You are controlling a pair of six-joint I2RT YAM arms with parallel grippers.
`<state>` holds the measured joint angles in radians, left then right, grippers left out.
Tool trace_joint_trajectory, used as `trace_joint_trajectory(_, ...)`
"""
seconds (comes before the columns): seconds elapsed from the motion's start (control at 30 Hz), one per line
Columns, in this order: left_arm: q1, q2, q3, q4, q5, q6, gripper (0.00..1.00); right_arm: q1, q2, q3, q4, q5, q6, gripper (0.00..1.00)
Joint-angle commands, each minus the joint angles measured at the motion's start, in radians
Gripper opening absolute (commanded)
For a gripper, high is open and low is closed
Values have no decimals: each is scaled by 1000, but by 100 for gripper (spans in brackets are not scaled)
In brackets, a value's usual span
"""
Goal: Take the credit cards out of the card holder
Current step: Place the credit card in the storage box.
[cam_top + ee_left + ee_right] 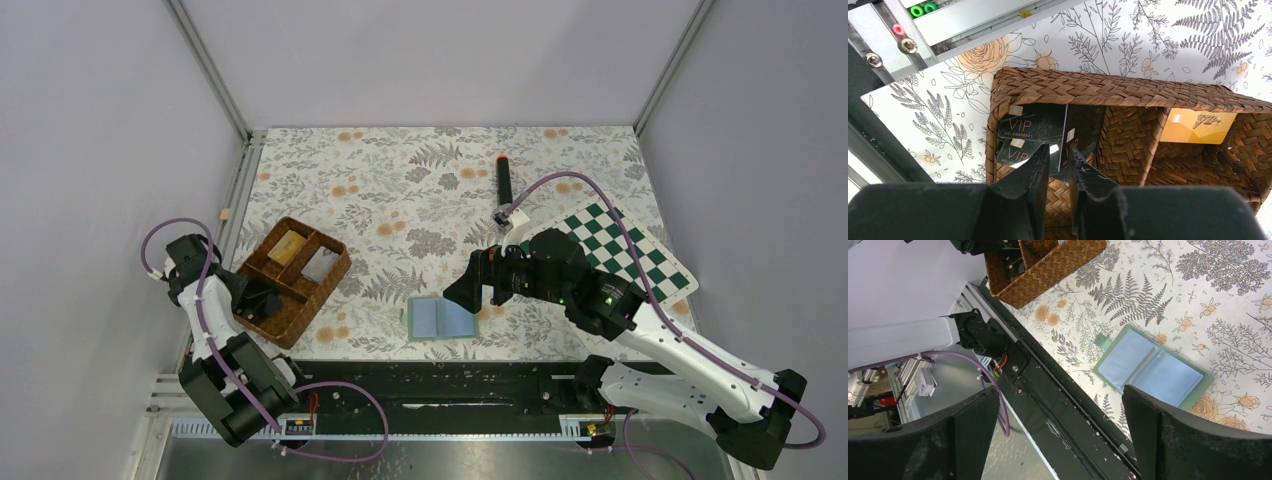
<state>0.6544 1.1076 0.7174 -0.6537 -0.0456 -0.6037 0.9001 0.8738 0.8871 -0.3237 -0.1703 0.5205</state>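
**Cards In The Tray**

From above, the card holder (pixel 443 320) lies open on the table (pixel 420 190). The right hand (pixel 468 290) hangs beside it. The left hand (pixel 258 300) is over the tray (pixel 320 300).

The left wrist view shows dark credit cards (pixel 1030 127) in its corner box. The fingers (pixel 1033 175) are nearly together, and I cannot tell if they pinch one.

The right wrist view shows that hand wide and empty. Cards look light, stiff and slippery, so pinching an edge seems best.

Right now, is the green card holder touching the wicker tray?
Apart. The top view shows patterned cloth between the card holder and the wicker tray.
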Motion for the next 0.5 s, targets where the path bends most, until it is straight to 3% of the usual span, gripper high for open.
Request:
trace_joint_trajectory(0.0,-1,1,-7,42,-11,-12,19,-10,-19,13,29,-6,3,98)
trace_joint_trajectory(0.17,-1,19,-11,52,-3,-18,16,-10,-14,13,28,-8,4,98)
trace_joint_trajectory(0.3,-1,28,-9,54,3,-14,0,-10,-16,16,28,-6,0,98)
trace_joint_trajectory(0.47,-1,5,1,36,-18,-7,0,-10,-15,16,27,-4,-2,98)
